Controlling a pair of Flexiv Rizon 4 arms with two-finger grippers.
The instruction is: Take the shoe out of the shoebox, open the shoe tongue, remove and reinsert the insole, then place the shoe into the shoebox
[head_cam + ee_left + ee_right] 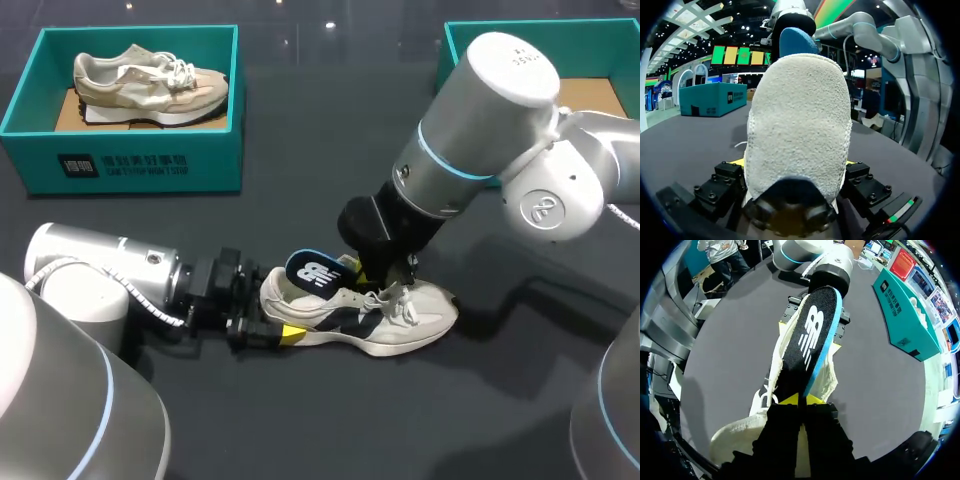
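From above, the shoe (400,318) lies mid-table (520,400), its long axis left to right, heel left and toe right. The left gripper (262,330) clasps the heel from the left. The right gripper (385,275) stands over the laces, clenched on the dark insole (312,272). In the left wrist view the heel fills the gap between the fingers, both sides touching. In the right wrist view the insole runs straight from the pinching tips toward the heel, in line with the shoe, its heel end lifted above the collar. Any slide, I judge, follows that axis.
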